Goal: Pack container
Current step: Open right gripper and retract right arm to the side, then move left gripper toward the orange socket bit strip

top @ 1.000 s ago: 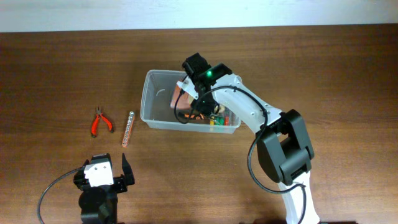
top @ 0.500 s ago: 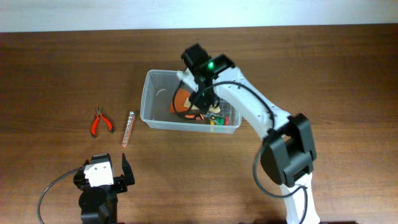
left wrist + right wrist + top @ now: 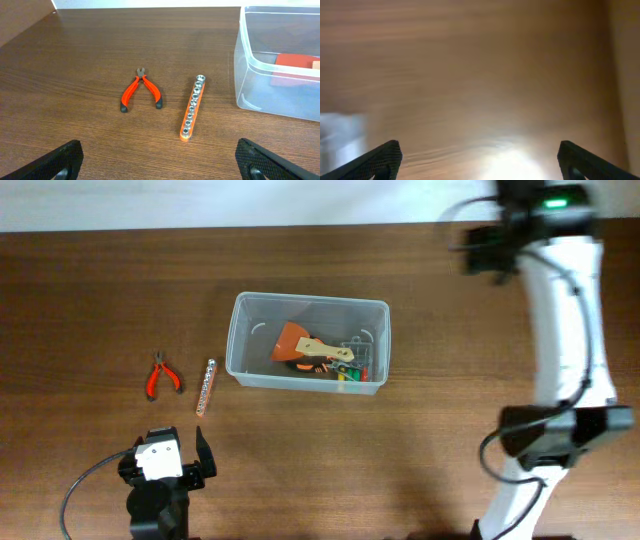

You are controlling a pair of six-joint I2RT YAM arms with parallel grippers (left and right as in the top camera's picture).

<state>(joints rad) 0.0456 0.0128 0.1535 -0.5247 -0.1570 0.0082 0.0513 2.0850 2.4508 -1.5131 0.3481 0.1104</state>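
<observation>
Tub partly packed, two tools waiting outside on its left

The container [image 3: 250, 345] sits in the middle of the desk [image 3: 100, 280] with an orange scraper [image 3: 292, 340] and a small clear bit case [image 3: 360, 365] lying inside. The red-handled pliers [image 3: 141, 91] and socket rail [image 3: 192, 106] lie side by side, not touching, just left of it. They're right in front of the left pincer [image 3: 160, 162] (fingers spread wide, nothing in them), so I'd guess that arm takes them. Meanwhile the right pincer [image 3: 480, 160] is wide open and empty too, over bare wood far off to the right, which leaves the tub's mouth unblocked.
</observation>
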